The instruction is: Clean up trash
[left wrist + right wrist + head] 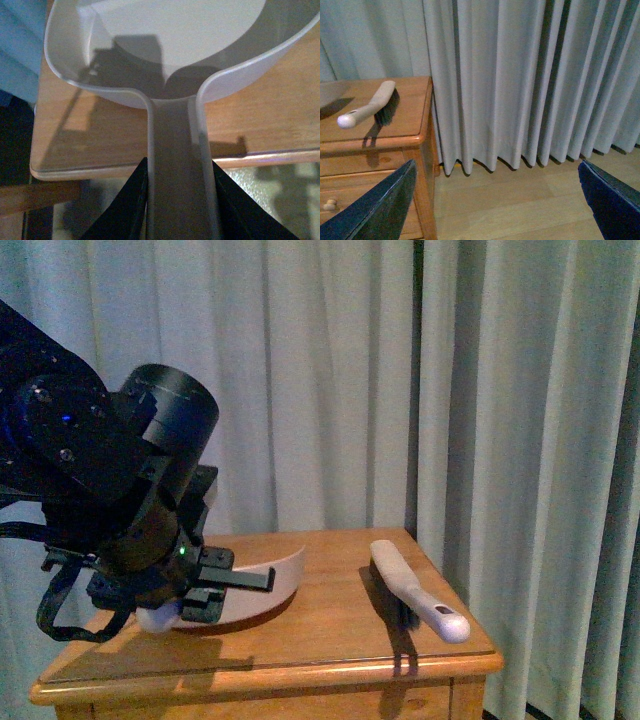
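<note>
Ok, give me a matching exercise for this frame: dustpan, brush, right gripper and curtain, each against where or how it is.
Things:
1 dustpan
2 brush
3 right gripper
4 curtain

Places or states:
A hangs behind the table
B open, holding nothing
C lies loose on the table's right side
D handle clamped by the left gripper

Pairs: 1-D, 2-C, 3-B, 4-A

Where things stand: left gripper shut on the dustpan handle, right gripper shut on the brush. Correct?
No. The right wrist view shows the right gripper open and empty, the brush lying on the table. The left gripper is shut on the dustpan handle.
</note>
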`<action>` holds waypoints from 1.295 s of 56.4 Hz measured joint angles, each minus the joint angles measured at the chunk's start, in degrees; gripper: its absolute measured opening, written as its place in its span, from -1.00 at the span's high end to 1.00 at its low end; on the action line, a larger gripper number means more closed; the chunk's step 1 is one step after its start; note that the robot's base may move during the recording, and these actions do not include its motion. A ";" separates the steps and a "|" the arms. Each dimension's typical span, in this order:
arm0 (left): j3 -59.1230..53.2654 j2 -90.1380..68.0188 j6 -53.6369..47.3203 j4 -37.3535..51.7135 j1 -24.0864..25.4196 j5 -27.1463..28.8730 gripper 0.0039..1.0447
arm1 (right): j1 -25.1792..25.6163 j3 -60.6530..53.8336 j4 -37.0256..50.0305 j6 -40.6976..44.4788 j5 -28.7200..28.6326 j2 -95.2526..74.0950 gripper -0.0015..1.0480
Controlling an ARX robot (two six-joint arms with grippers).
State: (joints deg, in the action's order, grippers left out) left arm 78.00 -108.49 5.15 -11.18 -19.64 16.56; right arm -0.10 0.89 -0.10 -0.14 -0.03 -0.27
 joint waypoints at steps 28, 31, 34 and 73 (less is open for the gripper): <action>-30.01 41.97 -7.34 32.00 3.08 -2.54 0.45 | 0.00 0.00 0.00 0.00 0.00 0.00 -0.86; -36.33 50.25 -8.17 34.51 5.38 -4.28 0.45 | 0.00 0.00 0.00 0.00 0.00 0.00 -0.86; -42.34 57.66 -8.96 37.11 8.28 -6.78 0.45 | 0.00 0.00 0.00 0.00 0.04 0.00 -0.86; -60.41 92.00 2.05 30.60 34.71 -27.08 0.45 | -1.33 0.13 -0.66 1.01 5.33 -0.98 -0.86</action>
State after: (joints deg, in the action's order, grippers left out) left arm 17.58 -16.49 7.20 19.42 15.07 -10.52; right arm -1.43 1.02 -0.75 0.86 5.30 -1.26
